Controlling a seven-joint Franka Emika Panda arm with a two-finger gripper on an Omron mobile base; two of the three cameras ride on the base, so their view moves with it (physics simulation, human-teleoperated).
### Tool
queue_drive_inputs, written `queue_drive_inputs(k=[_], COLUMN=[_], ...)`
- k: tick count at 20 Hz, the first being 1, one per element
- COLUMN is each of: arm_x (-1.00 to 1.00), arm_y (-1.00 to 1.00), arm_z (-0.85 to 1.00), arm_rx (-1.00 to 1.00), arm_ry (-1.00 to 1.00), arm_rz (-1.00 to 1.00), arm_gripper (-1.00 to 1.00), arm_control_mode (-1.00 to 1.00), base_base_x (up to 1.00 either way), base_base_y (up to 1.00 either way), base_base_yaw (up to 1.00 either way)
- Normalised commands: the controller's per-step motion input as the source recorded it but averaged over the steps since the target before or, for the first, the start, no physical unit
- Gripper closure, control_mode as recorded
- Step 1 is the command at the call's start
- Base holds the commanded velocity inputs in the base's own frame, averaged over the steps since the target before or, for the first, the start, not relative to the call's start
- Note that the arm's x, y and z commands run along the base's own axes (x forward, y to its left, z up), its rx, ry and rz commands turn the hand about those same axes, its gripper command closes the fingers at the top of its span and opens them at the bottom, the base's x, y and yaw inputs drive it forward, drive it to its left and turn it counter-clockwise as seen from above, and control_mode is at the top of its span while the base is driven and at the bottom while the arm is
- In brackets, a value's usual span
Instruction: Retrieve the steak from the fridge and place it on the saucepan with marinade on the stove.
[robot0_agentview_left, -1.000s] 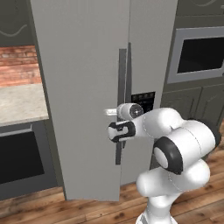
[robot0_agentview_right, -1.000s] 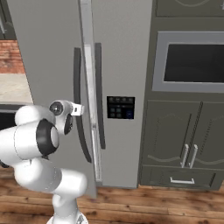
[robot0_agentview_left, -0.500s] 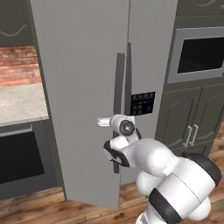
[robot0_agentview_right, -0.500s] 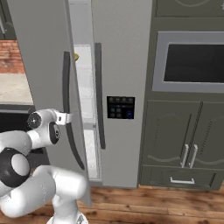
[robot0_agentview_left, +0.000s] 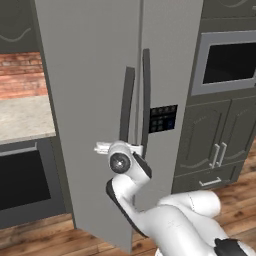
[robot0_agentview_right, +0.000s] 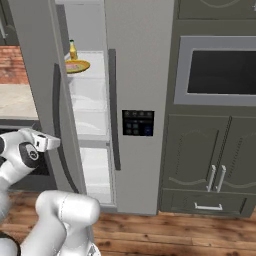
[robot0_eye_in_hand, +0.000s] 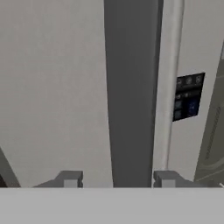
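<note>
My gripper (robot0_eye_in_hand: 117, 178) straddles the left door handle (robot0_eye_in_hand: 131, 92) of the fridge (robot0_agentview_right: 140, 75), fingers (robot0_eye_in_hand: 70, 178) clear of it either side. That open door stands between me and the shelves; a yellow plate (robot0_agentview_right: 76, 66) and bottle (robot0_agentview_right: 73, 49) sit inside.

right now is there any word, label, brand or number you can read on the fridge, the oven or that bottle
None can be read.
Dark dispenser panel on the tall light-grey fridge: small pale and blue button marks, too blurred to read.
Small yellow bottle on the fridge shelf: too small to tell any label.
Built-in wall oven with dark window: no text shows.
Grey lower cabinets: no text shows.
</note>
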Motion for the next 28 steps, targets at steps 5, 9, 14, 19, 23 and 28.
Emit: queue_drive_inputs(k=[5,9,14,19,23,28], arm_x=[-1.00,-0.89,-0.74,-0.28,-0.23,-0.03], arm_y=[0.01,0.00,-0.04,-0.50,-1.00,-1.00], arm_z=[0.76,0.92,0.20,0.03,0.44,0.65], arm_rx=[0.00,0.00,0.00,0.09,0.36,0.36], arm_ry=[0.05,0.06,-0.01,0.00,0.00,0.03], arm_rz=[-0.15,-0.14,-0.05,0.00,-0.01,0.00], arm_gripper=[-1.00,-1.00,-1.00,-1.00,-1.00,-1.00], arm_control_mode=[-1.00,-1.00,-1.00,-1.00,-1.00,-1.00], base_base_x=[0.00,0.00,0.00,0.00,0.00,0.00], base_base_y=[0.00,0.00,0.00,0.00,0.00,0.00], base_base_yaw=[0.00,0.00,0.00,0.00,0.00,0.00])
